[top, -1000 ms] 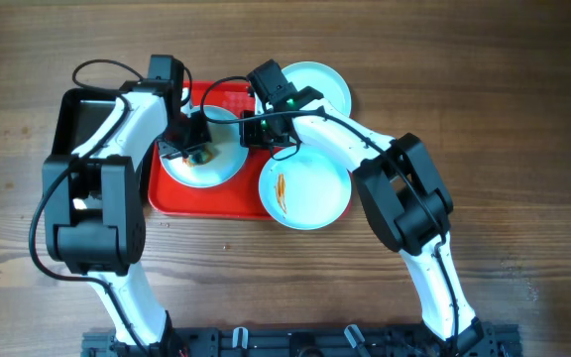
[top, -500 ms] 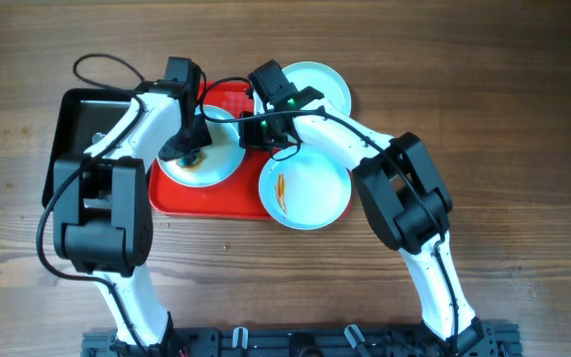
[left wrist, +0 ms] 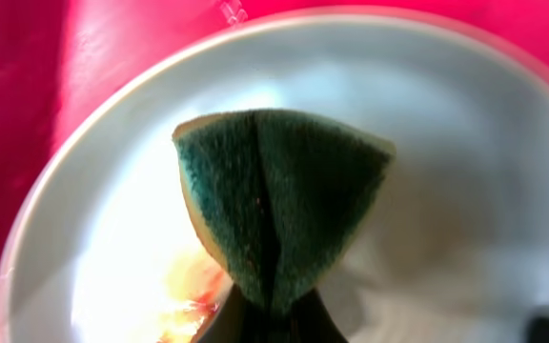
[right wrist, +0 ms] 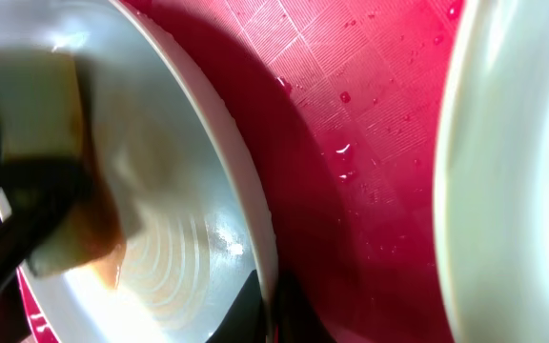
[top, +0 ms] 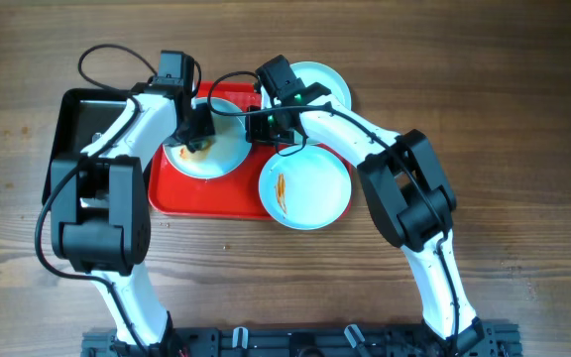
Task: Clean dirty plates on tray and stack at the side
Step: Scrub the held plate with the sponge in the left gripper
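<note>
Pale mint-white round plate (top: pixel 222 160) sits on the left of the large red plastic tray (top: pixel 198 204). The left gripper (top: pixel 198 138) pinches a folded green sponge (left wrist: pixel 279 205) against it, and the right gripper (right wrist: pixel 267 307) seems clamped on its rim. I'd press firmly across the orange sauce smear (left wrist: pixel 191 288), holding the rim steady.

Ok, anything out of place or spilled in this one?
Nothing damaged. The sauce-streaked plate hangs over the tray's front rim, and the far plate overhangs its back edge. Water droplets dot the tray beside the plate being scrubbed with the sponge.
</note>
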Tool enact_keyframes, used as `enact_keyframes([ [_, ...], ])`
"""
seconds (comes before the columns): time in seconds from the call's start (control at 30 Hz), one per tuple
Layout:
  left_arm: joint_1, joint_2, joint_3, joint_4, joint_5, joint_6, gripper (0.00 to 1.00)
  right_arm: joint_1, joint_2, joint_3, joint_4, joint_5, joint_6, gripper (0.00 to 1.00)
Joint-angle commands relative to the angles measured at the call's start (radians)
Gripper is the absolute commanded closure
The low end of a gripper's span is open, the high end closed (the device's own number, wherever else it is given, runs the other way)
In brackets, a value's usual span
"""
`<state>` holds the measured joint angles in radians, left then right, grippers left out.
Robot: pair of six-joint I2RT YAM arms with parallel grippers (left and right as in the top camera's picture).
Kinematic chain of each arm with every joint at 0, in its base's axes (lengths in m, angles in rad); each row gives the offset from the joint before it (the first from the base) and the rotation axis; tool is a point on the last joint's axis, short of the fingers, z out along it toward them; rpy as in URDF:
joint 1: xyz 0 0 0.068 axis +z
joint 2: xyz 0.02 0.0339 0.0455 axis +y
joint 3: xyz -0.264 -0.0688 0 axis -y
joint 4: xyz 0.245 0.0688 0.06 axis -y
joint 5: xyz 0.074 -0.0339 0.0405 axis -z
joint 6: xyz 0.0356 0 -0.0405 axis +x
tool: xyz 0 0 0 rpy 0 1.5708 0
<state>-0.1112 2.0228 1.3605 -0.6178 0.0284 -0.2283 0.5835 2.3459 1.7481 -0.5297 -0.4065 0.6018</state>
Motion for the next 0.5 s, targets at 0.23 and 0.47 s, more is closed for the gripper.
enact_keyframes([
  [0.23,-0.008,0.019,0.033,-0.192,-0.103,-0.056,0.96,0.017,0.033,-0.002,0.017,-0.015,-0.018,0.96],
  [0.47,-0.008,0.019,0.055,-0.434,-0.328,0.021,0.96,0.017,0.033,-0.002,0.014,-0.022,-0.019,0.95],
])
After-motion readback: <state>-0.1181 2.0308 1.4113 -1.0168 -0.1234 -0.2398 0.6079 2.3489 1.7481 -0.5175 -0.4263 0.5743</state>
